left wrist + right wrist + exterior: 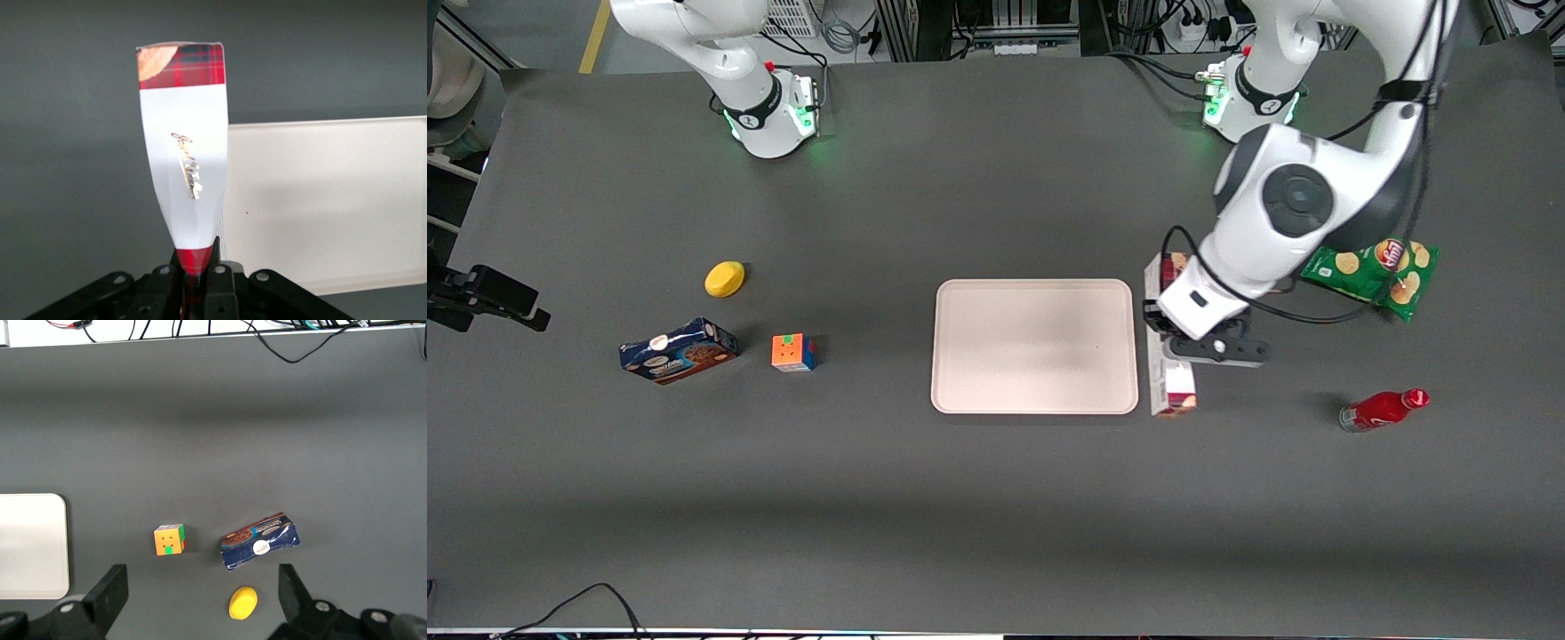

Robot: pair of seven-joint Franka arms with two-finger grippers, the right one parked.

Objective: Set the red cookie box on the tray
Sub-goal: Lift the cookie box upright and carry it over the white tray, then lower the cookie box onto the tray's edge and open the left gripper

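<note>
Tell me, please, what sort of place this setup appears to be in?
Probably a robotics lab: a dark-covered table with cables and power strips past its edge, test items such as the tray, and the gripper shut on the red cookie box.

You've got a dark grey table [996,498] w/ tray [1035,396] mid; toward parked arm's end: yellow object [725,278], blue cookie box [678,350], cube [793,352]. Working arm's end: chips bag [1375,269], red bottle [1383,410]. Hand [1172,331] hangs beside tray.

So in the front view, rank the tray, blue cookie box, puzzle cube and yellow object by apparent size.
1. Tray
2. Blue cookie box
3. Puzzle cube and yellow object: too alike to rank.
The gripper is at the red cookie box.
</note>
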